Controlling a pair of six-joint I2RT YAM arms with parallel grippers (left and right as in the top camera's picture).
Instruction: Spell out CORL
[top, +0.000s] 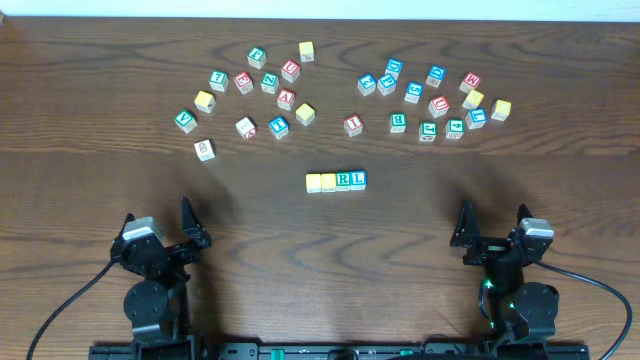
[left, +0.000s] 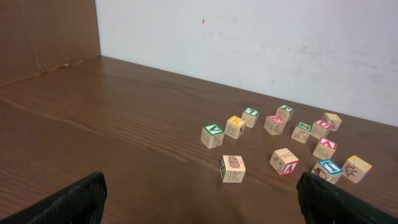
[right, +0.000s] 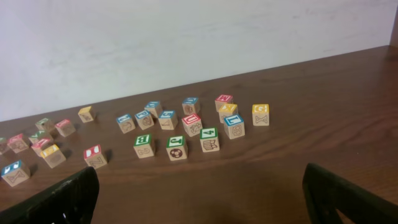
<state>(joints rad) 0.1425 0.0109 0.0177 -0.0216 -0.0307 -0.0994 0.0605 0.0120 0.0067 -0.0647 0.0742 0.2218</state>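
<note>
Left gripper (top: 158, 222) & right gripper (top: 493, 225) wide open, empty, near table (top: 90, 190) edge.
CORL row (top: 336, 181) mid-table: two yellow cubes (top: 314, 182), green R (top: 344, 180), blue L (top: 358, 179), touching. Task looks done; yellow faces' letters unreadable. Loose cubes (top: 286, 98) scattered beyond.

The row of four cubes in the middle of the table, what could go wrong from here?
The two yellow cubes at the left of the row show yellow tops with no letter readable from overhead, so the C and O may not read; they might need turning. The four cubes sit touching, so turning one would likely knock the R cube or L cube out of line.
</note>
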